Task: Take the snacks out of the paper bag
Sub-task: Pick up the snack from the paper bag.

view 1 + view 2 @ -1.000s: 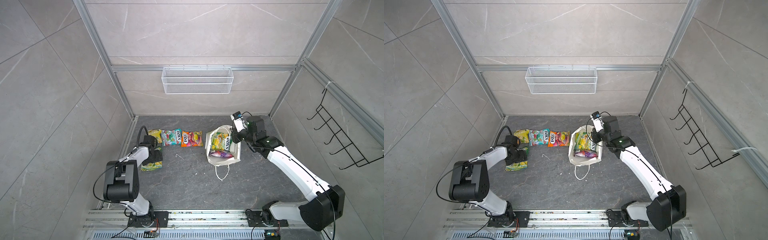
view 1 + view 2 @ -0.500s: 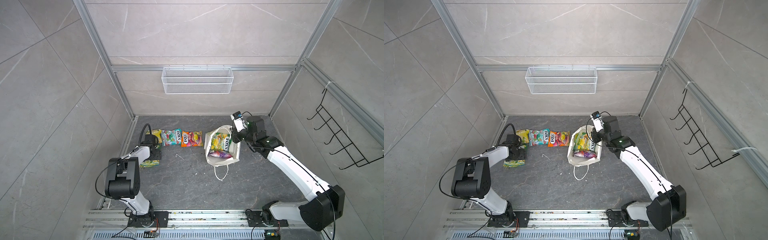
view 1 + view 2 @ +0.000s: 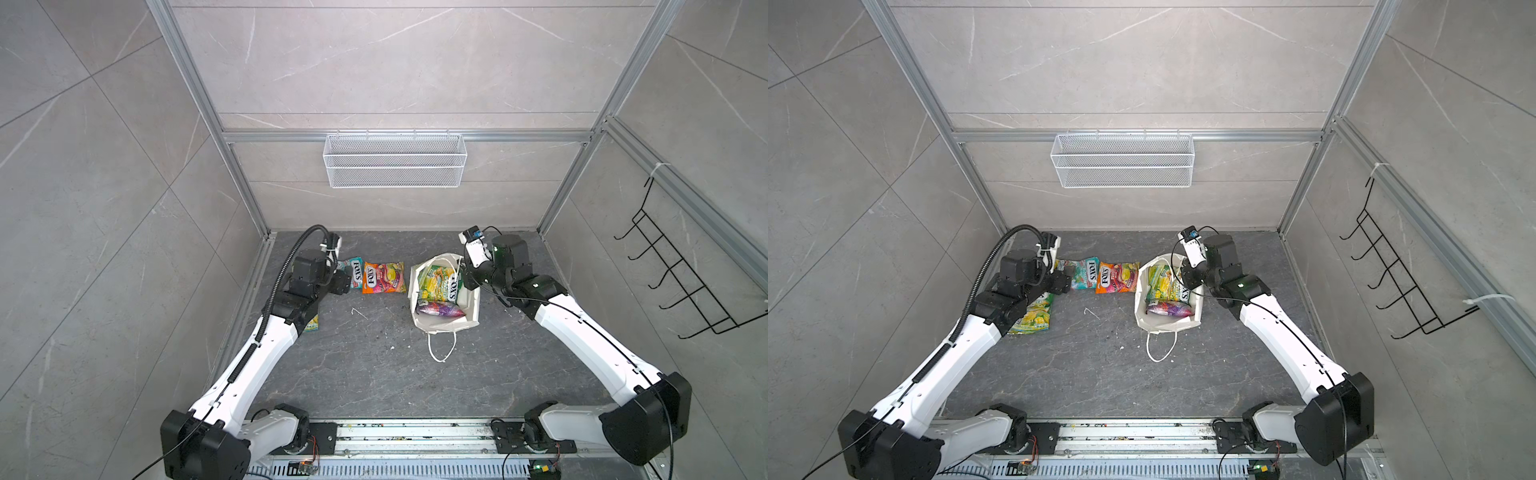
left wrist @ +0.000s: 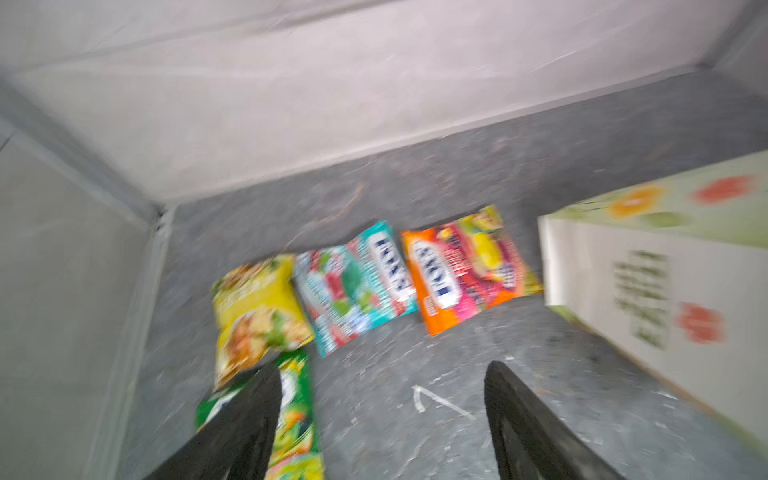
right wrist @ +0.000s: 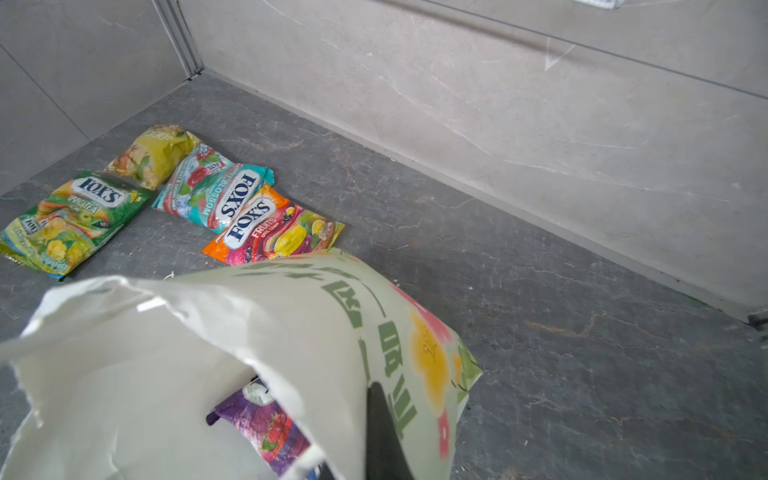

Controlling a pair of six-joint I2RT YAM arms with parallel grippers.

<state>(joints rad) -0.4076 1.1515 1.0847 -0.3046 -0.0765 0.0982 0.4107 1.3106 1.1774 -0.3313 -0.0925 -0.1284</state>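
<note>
In both top views the white paper carrier bag (image 3: pixel 469 311) (image 3: pixel 1140 291), right of centre, holds a glossy green-yellow packet (image 3: pixel 438 282) and a purple packet (image 3: pixel 438 309); the right gripper (image 3: pixel 464 283) is clamped on its rim. Left wrist: the left gripper (image 4: pixel 382 415) gapes wide, empty. Right wrist: an orange packet (image 5: pixel 274 230) lies outside.

A green-yellow packet (image 3: pixel 438 284) and a purple packet (image 3: pixel 440 310) sit inside the open paper bag (image 3: pixel 473 309).

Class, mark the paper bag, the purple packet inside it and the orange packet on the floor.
paper bag (image 3: pixel 446 325): in a top view, on its white near wall.
purple packet (image 3: pixel 438 309): in a top view, on its middle.
orange packet (image 3: pixel 382 277): in a top view, on its middle.
</note>
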